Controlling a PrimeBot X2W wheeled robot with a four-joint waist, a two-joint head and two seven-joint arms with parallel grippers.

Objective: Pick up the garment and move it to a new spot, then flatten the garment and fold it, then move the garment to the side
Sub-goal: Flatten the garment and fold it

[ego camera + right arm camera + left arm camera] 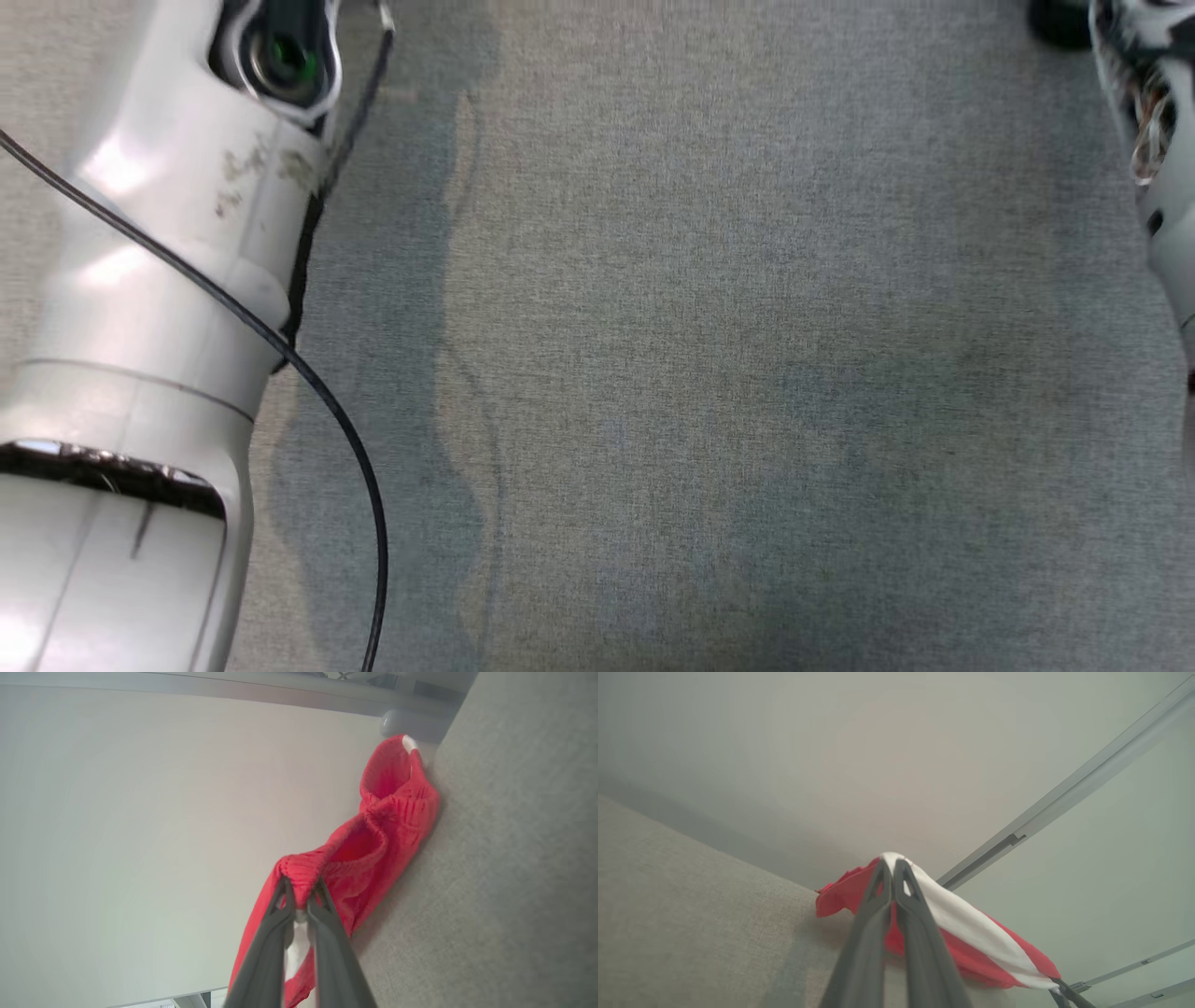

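- The left gripper (893, 864) is pressed shut on the red shorts (971, 926). Their white side stripe runs lengthwise from its tips to the right gripper (1057, 985).
- The right gripper pinches the ribbed waistband, and the cloth stretches away from it, close to the grey woven tabletop (514, 858).

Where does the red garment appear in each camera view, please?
Head view: garment not in view.
Left wrist view: garment lower centre, pinched by left gripper.
Right wrist view: garment centre, pinched by right gripper.
Shared landmark: the grey fabric surface.
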